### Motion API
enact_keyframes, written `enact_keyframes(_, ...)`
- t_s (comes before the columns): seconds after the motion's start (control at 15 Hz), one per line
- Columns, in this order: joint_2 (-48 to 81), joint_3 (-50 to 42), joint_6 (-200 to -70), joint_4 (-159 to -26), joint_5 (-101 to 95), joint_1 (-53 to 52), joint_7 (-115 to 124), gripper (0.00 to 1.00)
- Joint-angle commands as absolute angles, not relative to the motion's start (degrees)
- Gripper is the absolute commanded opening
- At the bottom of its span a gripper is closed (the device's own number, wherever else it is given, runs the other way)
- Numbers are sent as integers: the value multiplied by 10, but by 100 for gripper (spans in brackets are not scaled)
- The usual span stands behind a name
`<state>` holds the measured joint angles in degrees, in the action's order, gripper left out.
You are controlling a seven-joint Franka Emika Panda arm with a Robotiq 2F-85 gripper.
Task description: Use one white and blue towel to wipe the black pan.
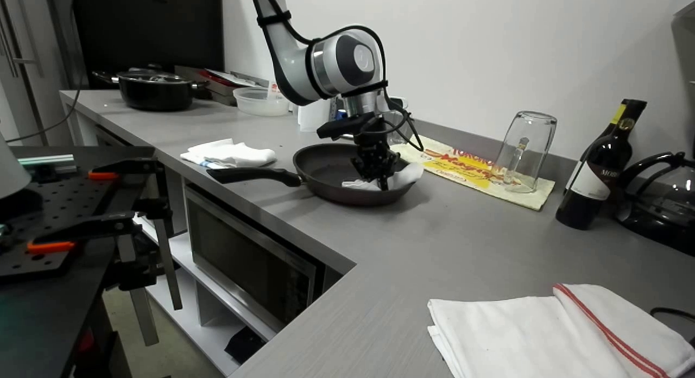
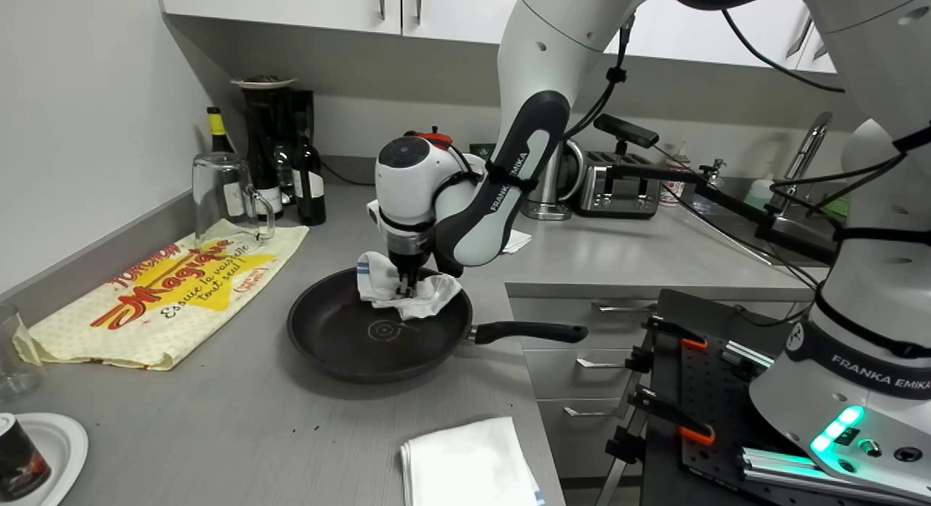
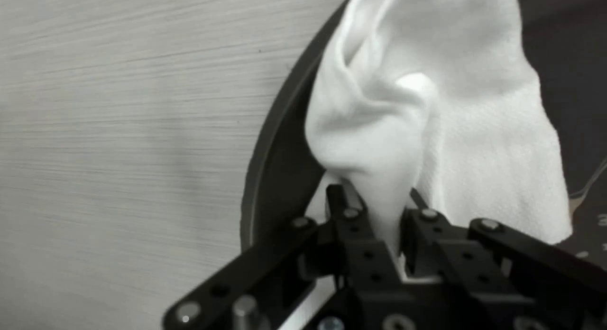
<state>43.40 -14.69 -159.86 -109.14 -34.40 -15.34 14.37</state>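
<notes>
The black pan lies on the grey counter, its handle toward the counter's front edge; it also shows in an exterior view and the wrist view. A crumpled white towel with blue stripes lies in the pan; it shows in the wrist view and in an exterior view. My gripper points down inside the pan, shut on a bunched fold of this towel; it shows in both exterior views. A second white and blue towel lies folded beside the pan.
A yellow cloth lies along the wall with an upturned glass mug on it. A red-striped white towel lies on the counter. A wine bottle, coffee pot and black pot stand further off.
</notes>
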Motion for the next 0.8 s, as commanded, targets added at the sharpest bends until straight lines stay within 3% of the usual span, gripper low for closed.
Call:
enact_keyframes(0.0, 451, -90, -1582, -1078, -263, -126, 120, 4)
enact_keyframes(0.73, 454, 4, -1567, -1062, -112, -110, 92, 4)
